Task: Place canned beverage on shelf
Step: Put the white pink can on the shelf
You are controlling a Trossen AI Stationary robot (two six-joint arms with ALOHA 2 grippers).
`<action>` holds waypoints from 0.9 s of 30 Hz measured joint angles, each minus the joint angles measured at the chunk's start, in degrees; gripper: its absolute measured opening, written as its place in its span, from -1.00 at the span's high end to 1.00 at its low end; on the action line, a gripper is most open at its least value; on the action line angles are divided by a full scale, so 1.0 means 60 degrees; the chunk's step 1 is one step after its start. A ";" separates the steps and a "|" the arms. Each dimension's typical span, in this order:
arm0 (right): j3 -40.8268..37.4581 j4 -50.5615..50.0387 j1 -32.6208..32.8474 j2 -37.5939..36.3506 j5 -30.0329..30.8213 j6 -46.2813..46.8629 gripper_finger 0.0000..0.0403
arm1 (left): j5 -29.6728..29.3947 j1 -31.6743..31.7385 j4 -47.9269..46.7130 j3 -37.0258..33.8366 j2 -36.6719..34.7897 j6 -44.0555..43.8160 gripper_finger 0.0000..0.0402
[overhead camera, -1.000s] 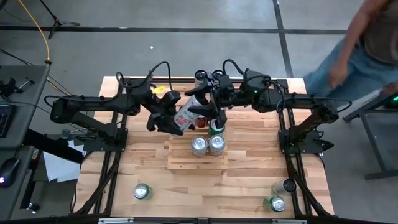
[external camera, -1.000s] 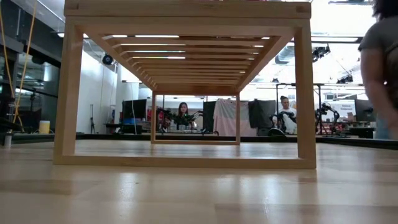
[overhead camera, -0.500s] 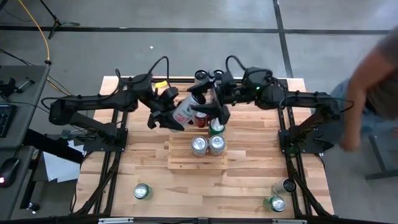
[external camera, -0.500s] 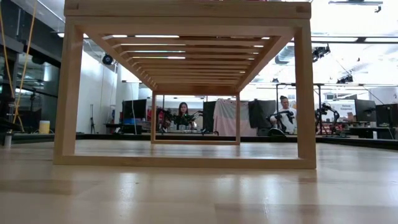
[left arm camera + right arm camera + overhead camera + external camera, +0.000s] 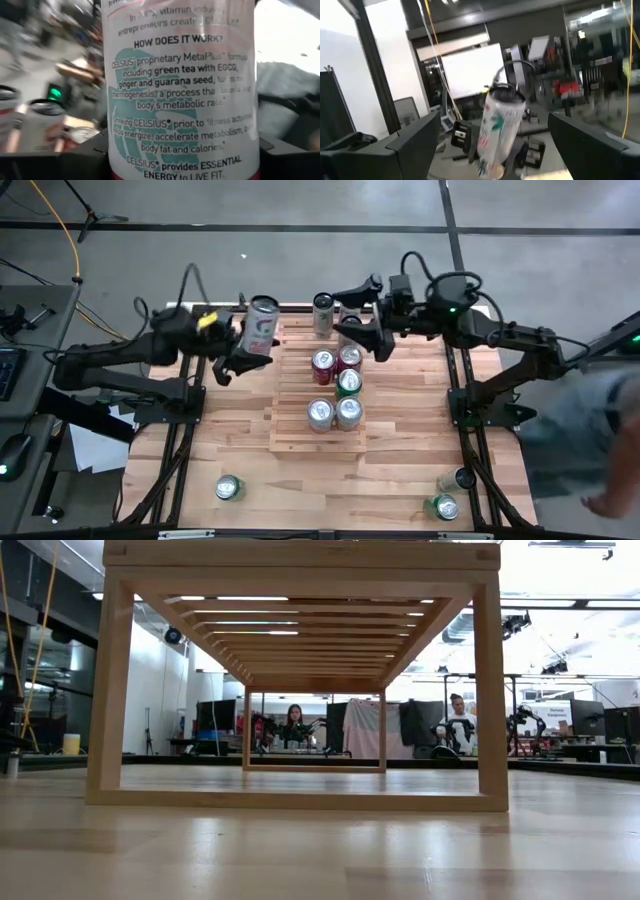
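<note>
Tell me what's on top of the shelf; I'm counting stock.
At least seven cans stand on the shelf: two red, one green, four silver. Any other can under the right gripper is hidden.

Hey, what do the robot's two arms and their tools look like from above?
Both arms are dark, nearly black, jointed tubes with black cables looping over them. The left tool carries a small yellow tag near its wrist; the right tool ends in two dark pointed fingers, and a small green light glows farther back on that arm. Each arm is mounted on a black metal frame.
</note>
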 joint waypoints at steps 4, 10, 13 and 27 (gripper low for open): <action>-0.0010 -0.0204 0.0092 0.0373 0.0119 0.0830 -0.76 | -0.2514 -0.1150 0.2131 -0.1537 -0.0555 0.0070 -0.15; -0.0011 -0.0061 0.0448 0.1109 0.0744 0.1436 -0.76 | -0.5599 -0.2685 0.3585 -0.2542 -0.0216 0.1270 -0.15; -0.0011 0.0091 0.0591 0.1481 0.1320 0.1536 -0.76 | -0.6425 -0.3128 0.3881 -0.2543 0.0169 0.2002 -0.15; -0.0015 0.1380 0.0747 0.2519 0.2115 0.1973 -0.76 | -0.7496 -0.3320 0.4892 -0.2476 0.1552 0.3054 -0.15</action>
